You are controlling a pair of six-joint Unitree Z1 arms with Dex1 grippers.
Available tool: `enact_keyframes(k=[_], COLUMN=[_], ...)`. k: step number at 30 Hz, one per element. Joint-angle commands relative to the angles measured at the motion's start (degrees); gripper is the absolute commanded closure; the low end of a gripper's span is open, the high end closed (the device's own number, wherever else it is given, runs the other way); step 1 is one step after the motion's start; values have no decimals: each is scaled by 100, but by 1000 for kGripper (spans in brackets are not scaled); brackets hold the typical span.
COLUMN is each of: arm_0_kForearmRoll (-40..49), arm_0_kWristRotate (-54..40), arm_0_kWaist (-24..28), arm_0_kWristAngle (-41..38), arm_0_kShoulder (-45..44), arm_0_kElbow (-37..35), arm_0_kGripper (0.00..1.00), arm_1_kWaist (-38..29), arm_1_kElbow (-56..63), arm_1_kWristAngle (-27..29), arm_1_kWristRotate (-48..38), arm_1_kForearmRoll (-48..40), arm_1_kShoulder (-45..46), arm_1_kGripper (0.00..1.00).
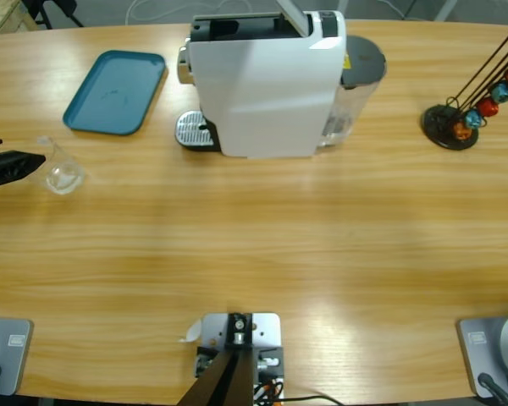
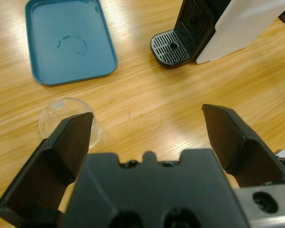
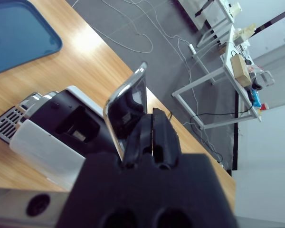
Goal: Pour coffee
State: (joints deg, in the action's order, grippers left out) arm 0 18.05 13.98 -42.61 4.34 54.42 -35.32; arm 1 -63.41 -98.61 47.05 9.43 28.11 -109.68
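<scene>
A small clear glass tumbler (image 1: 63, 173) stands at the table's left; it looks empty, and no coffee shows in any view. My left gripper (image 1: 32, 161) comes in from the left edge, open, its tips just left of the glass. In the left wrist view the glass (image 2: 66, 108) lies by the left jaw of the open left gripper (image 2: 147, 116). The white coffee machine (image 1: 262, 85) stands at the back middle, its drip grate (image 1: 195, 131) facing left. My right gripper (image 3: 151, 116) is shut beside the machine's raised silver lever (image 3: 128, 107); it is out of the high view.
A teal tray (image 1: 116, 91) lies at the back left, beyond the glass. A black capsule rack (image 1: 466, 110) with coloured capsules stands at the back right. The machine's grey water tank (image 1: 360, 80) is on its right side. Bare wood spans the table's front half.
</scene>
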Motion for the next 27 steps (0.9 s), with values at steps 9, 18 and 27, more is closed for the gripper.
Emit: enact_keyframes(k=[9,18,27], arm_0_kForearmRoll=[-56,-39,-39], arm_0_kWristRotate=[-23,-20,-18], arm_0_kWaist=[-20,-20,-20], arm_0_kWristAngle=[-128,-135,-144], arm_0_kShoulder=[275,315,297], arm_0_kElbow=[111,96,99], arm_0_kGripper=[0,0,0], arm_1_kWaist=[-181,-181,-181], arm_1_kElbow=[865,1090,1292], arm_1_kWristAngle=[-446,-553,-672], arm_1_kWristRotate=[-592,-676,-845], arm_1_kForearmRoll=[-499,-819,-1069], arm_1_kShoulder=[-851,-1106,-1289], arm_1_kGripper=[1000,1000,1000])
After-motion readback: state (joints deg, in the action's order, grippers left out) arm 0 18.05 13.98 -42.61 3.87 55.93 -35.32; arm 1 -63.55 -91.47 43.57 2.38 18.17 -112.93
